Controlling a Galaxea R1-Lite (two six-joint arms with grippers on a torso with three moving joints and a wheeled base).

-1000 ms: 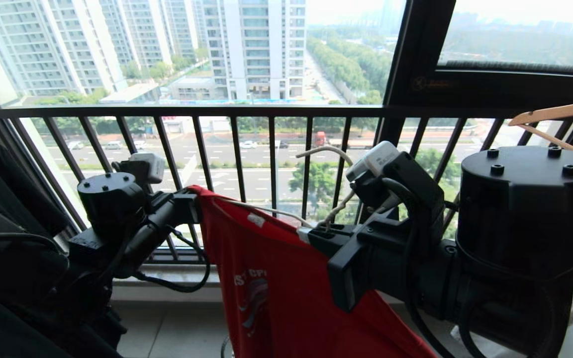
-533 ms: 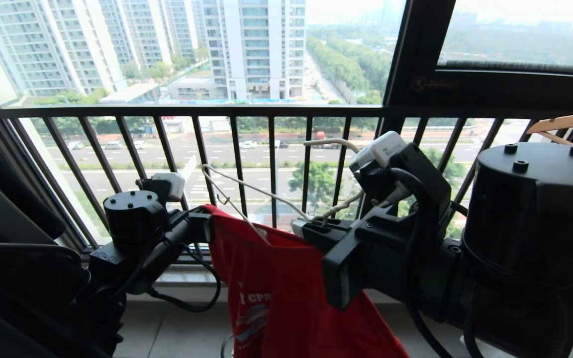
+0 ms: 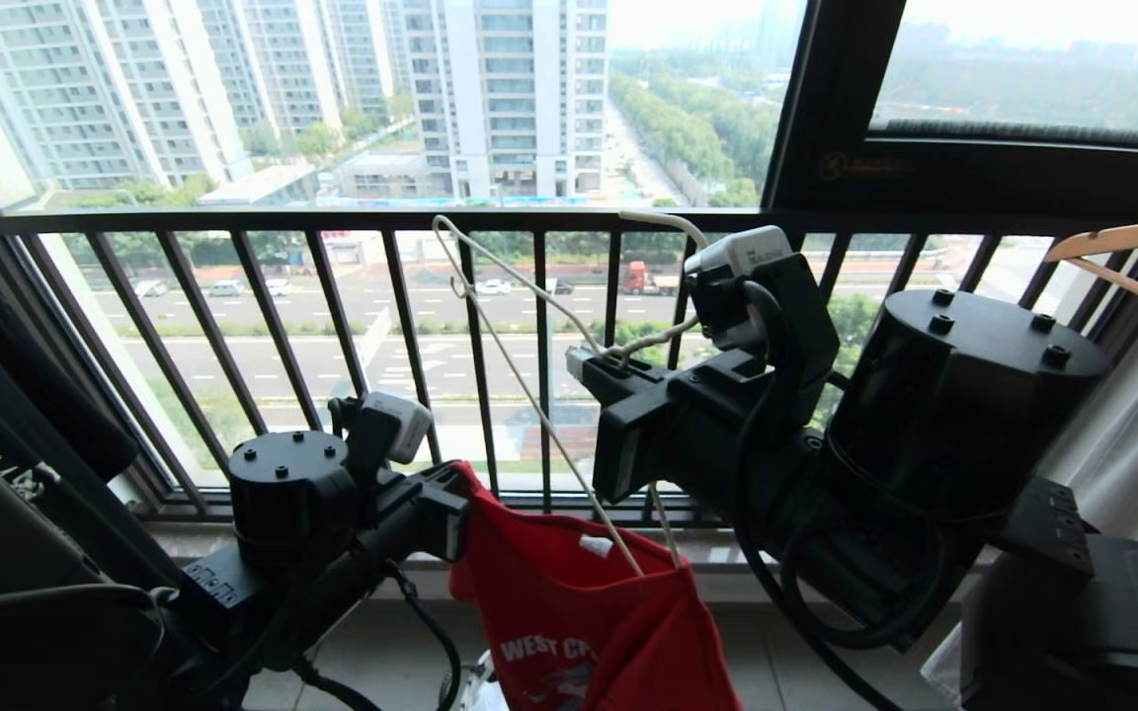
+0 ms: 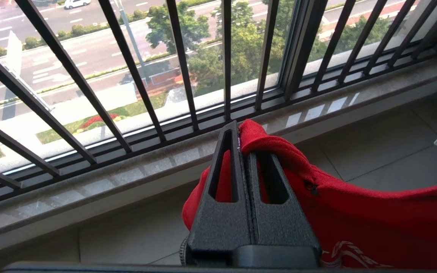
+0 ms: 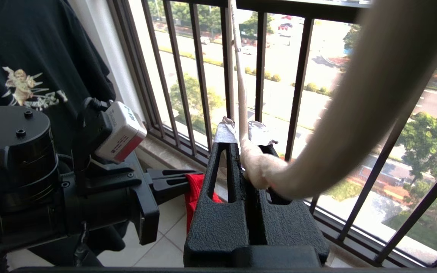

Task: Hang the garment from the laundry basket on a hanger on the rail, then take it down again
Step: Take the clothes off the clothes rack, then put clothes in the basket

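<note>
Moved: thin cream-white wire hanger (image 3: 529, 390) lifted mostly out; bright red T-shirt (image 3: 584, 622) dropped lower.
Left gripper (image 4: 241, 138): clamped on shirt's edge.
Right gripper (image 5: 246, 142): pinching hanger neck above shirt.

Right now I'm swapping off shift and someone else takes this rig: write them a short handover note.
Left hand: shut on the red T-shirt, low near the balustrade.
Right hand: shut on the white wire hanger, held higher and tilted.
The hanger's lower end dips into the shirt's neck opening; most of it stands bare above.
Rail: not in view; laundry basket: only partly in view.
Done: shirt and hanger are both in hand.
Left: whichever stage this is, the shirt and hanger are not fully apart.
</note>
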